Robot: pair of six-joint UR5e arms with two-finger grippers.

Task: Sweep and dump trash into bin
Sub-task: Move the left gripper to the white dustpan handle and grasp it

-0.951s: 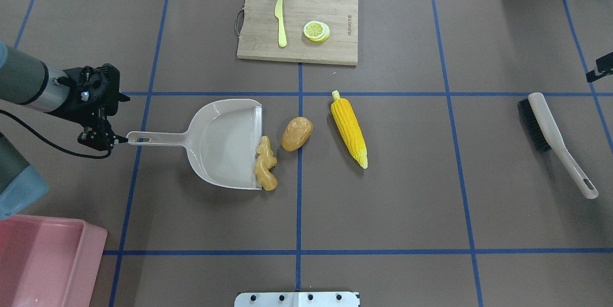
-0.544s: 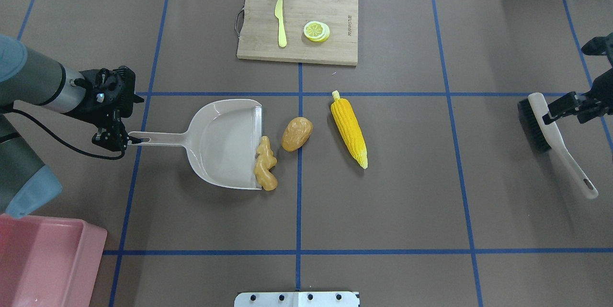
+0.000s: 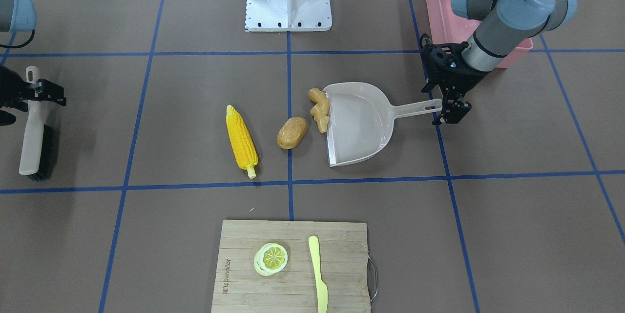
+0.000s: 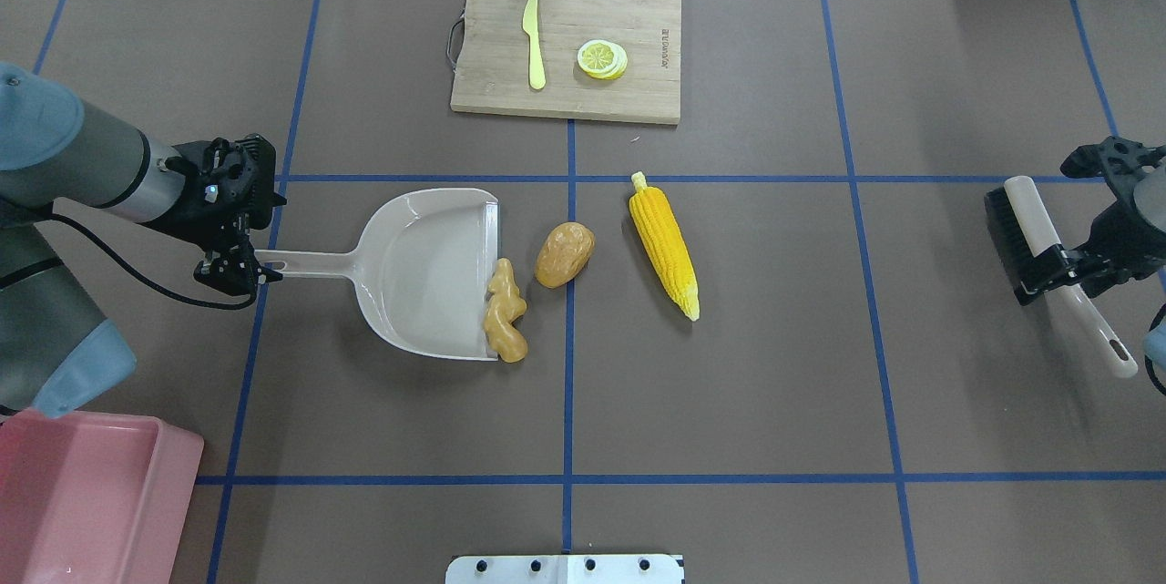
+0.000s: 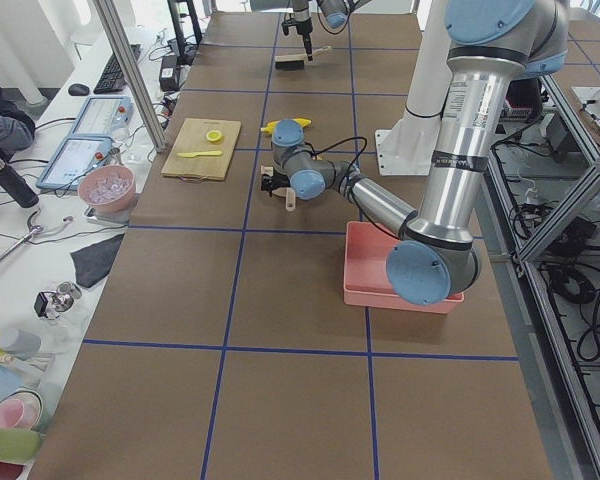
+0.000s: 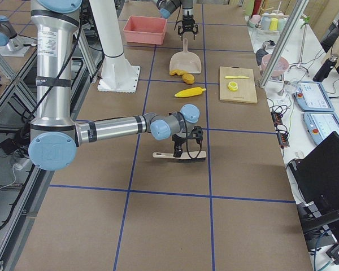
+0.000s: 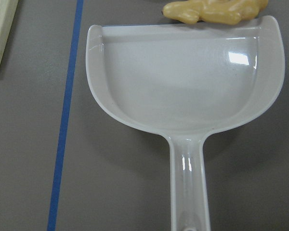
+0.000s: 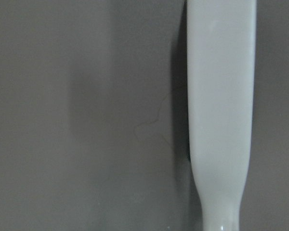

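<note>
The beige dustpan (image 4: 419,265) lies on the table with its mouth to the right. The ginger root (image 4: 506,311) rests against its lip. The potato (image 4: 565,253) and the corn cob (image 4: 665,242) lie on the table to the right of it. My left gripper (image 4: 235,272) is open over the end of the dustpan's handle; the left wrist view shows the pan (image 7: 183,86) and the ginger (image 7: 214,10). My right gripper (image 4: 1061,279) is open astride the handle of the brush (image 4: 1038,229) at the far right. The pink bin (image 4: 82,493) stands at the near left corner.
A wooden cutting board (image 4: 638,19) at the far middle holds a pale yellow knife (image 4: 534,42) and lemon slices (image 4: 601,58). The robot's white base plate (image 4: 565,568) sits at the near edge. Blue tape lines cross the brown table.
My left gripper moved right, onto the end of the dustpan's handle. My right gripper came in from the right edge and settled over the brush's handle. The trash has not moved.
</note>
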